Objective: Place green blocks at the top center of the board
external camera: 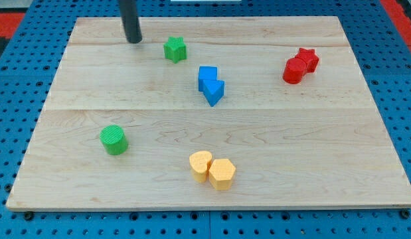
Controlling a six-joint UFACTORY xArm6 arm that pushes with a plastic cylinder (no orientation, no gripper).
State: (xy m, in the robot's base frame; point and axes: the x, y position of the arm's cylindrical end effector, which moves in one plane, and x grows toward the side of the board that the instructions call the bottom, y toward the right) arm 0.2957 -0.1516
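Observation:
A green star block (174, 49) lies near the view's top, a little left of centre. A green cylinder (114, 139) stands at the lower left of the wooden board (325, 153). My tip (134, 40) touches the board at the upper left, a short way to the left of the green star and apart from it. The green cylinder is far below the tip.
Two blue blocks (210, 85) lie touching near the centre. A red cylinder (293, 70) and a red star (307, 59) touch at the upper right. Two yellow blocks (212, 168) touch at the bottom centre. Blue pegboard surrounds the board.

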